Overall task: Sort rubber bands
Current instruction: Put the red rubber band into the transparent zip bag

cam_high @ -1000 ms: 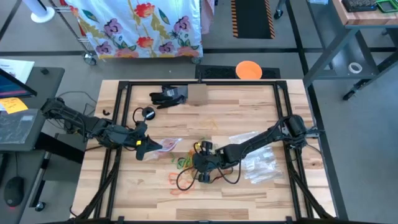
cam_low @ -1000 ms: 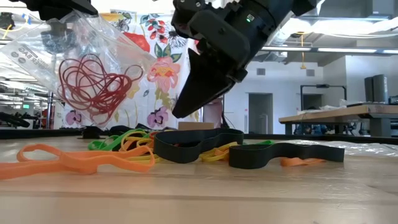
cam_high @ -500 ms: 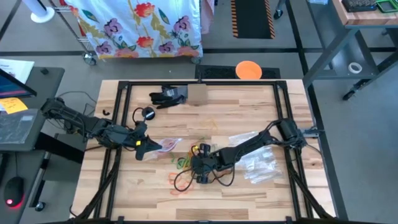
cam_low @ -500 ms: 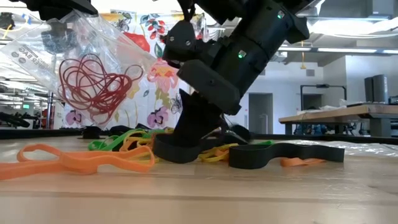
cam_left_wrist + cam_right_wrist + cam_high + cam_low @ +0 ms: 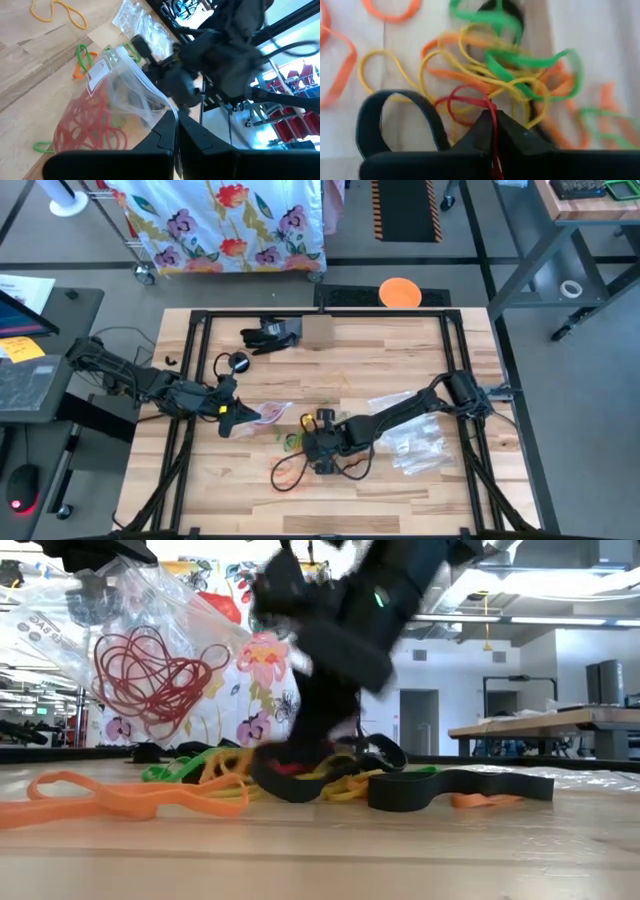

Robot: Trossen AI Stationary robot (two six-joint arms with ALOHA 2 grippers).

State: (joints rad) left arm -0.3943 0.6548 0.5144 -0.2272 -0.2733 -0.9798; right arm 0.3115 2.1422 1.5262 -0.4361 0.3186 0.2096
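A tangle of rubber bands (image 5: pixel 293 442) in yellow, orange, green, red and black lies on the wooden table near its middle front. It also shows as the heap (image 5: pixel 510 65) in the right wrist view. My right gripper (image 5: pixel 312 444) is down in this pile, shut on a red band (image 5: pixel 465 102). To the left, my left gripper (image 5: pixel 232 412) is shut on a clear zip bag (image 5: pixel 130 640) with red bands (image 5: pixel 85 130) inside. My left gripper pinches the zip bag's top edge (image 5: pixel 167 109) between its two fingers. The bag hangs below them, with the red bands gathered in its lower part. My right gripper pinches one strand of the red band (image 5: pixel 493 107) at its fingertips, slanting down from the table's right. The rest of that loop (image 5: pixel 455 97) lies on the pile.
Wide black bands (image 5: pixel 460 787) and a long orange band (image 5: pixel 130 795) lie at the front of the pile. More clear bags (image 5: pixel 415 442) lie under the right arm. A black cable loop (image 5: pixel 235 363), a dark bundle (image 5: pixel 268 333) and a small box (image 5: pixel 316 330) sit toward the far edge.
My right gripper has come down from above the pile into the bands, tipping steeper. Its fingers have closed together on a red band. The bag in my left gripper has kept still.
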